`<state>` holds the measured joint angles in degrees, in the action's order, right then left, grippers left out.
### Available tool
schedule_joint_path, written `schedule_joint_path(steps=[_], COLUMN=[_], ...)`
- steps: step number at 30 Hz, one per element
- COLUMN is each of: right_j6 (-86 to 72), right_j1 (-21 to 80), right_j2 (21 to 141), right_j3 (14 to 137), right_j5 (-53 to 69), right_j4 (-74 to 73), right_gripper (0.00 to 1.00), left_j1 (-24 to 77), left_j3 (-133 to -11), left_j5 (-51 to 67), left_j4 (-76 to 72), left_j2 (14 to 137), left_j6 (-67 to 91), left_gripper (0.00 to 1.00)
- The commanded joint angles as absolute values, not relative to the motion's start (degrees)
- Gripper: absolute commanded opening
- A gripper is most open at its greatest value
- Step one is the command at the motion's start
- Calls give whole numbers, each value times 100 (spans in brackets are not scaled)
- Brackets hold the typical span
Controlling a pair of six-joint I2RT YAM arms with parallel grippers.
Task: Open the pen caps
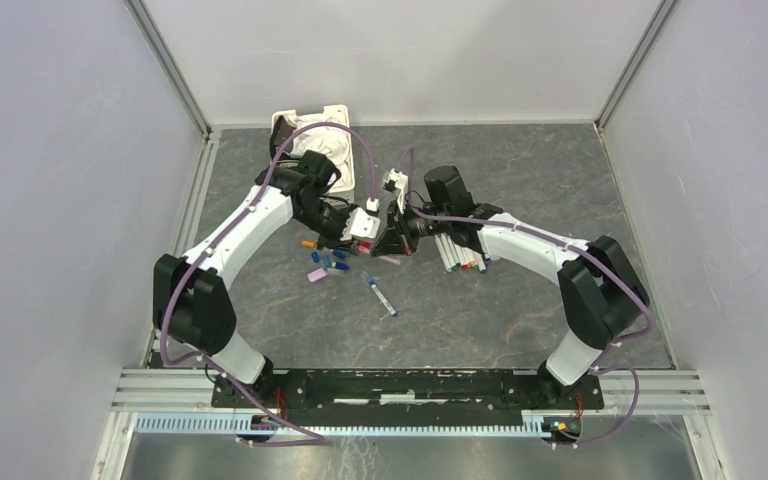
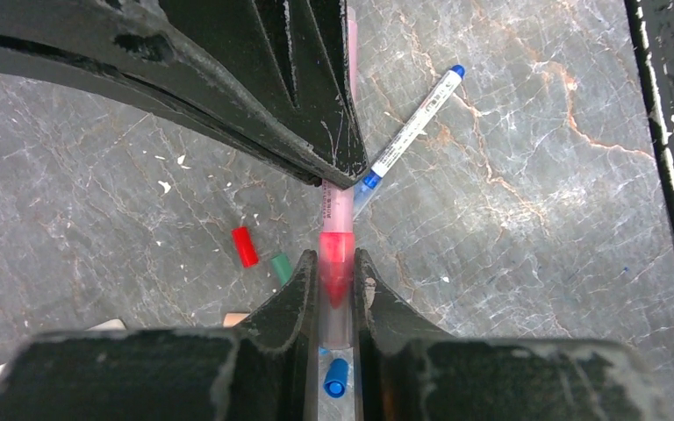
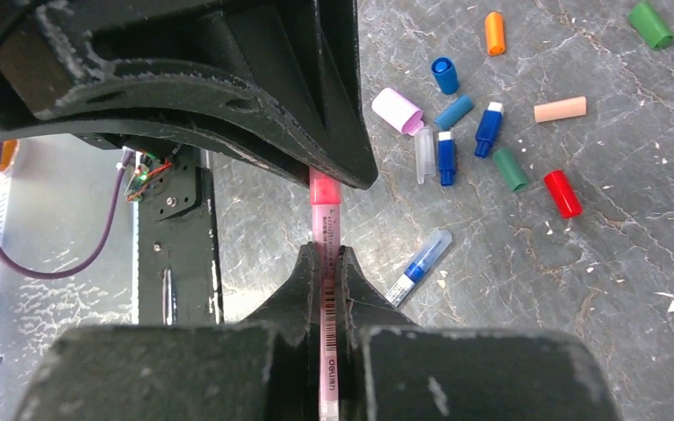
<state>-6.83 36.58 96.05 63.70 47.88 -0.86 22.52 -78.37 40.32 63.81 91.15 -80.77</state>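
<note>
A pink pen point(image 3: 326, 224) is held in the air between both grippers. My right gripper point(image 3: 327, 263) is shut on its barcode-marked barrel. My left gripper point(image 2: 337, 276) is shut on the pen's other end, where a clear cap point(image 2: 337, 263) covers a red tip. In the top view the two grippers meet at mid-table, left gripper point(image 1: 380, 236) facing right gripper point(image 1: 406, 230). Several loose pen caps lie on the table below: red point(image 3: 562, 193), green point(image 3: 510, 168), blue point(image 3: 445, 74), orange point(image 3: 494, 32), lilac point(image 3: 397, 110) and peach point(image 3: 560, 109).
A blue pen with a clear cap point(image 3: 421, 266) lies on the table just in front of the held pen. Several white pens point(image 1: 460, 258) lie in a row under the right arm. A white basket with cloth point(image 1: 310, 128) stands at the back left.
</note>
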Motion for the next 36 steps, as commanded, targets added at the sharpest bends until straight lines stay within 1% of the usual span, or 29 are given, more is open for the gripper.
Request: schedule_joint_path(steps=[1, 5, 8, 11, 15, 17, 18, 19, 21, 23, 25, 30, 36], right_j6=[-357, -312, -359, -351, -383, -526, -619, -674, -858, -1087, -1360, -2019, -2195], right_j1=[3379, 3376, 3374, 3357, 3314, 3311, 3313, 3309, 3312, 3312, 3328, 3634, 4178], right_j2=[9407, 9196, 9092, 9022, 8801, 8732, 8740, 8751, 8761, 8765, 8850, 9365, 10060], right_j3=[5888, 5660, 5650, 5695, 5473, 5384, 5446, 5573, 5897, 6307, 6636, 7219, 7715], right_j5=[4723, 4515, 4502, 4457, 4189, 4175, 4137, 4072, 4131, 4175, 4300, 4790, 5171], right_j4=[-2565, -2677, -2647, -2741, -2873, -2692, -2616, -2565, -2323, -2073, -1765, -1084, -986], right_gripper=[0, 0, 0, 0, 0, 0, 9, 21, 35, 51, 63, 73, 75], left_j1=[1488, 1237, 1135, 1134, 1025, 969, 979, 995, 1081, 1280, 1501, 1997, 2186], left_j3=[-7913, -8031, -8141, -8018, -7828, -7901, -7983, -8084, -8281, -8374, -8289, -7980, -7884], left_j5=[1746, 1583, 1703, 1783, 1384, 1457, 1666, 1999, 2629, 3016, 3296, 3766, 3750], left_j4=[6415, 6559, 6756, 6759, 6670, 6779, 6897, 7063, 7407, 7673, 7830, 7690, 7486], left_j2=[8962, 8929, 8928, 8788, 8727, 8717, 8692, 8653, 8595, 8526, 8418, 8085, 7964], left_j6=[-8552, -8859, -8933, -9027, -9150, -9203, -9222, -9228, -9246, -9154, -9056, -8697, -8505], left_gripper=[2, 2, 2, 2, 2, 2, 2, 2, 2, 2, 2, 2, 2])
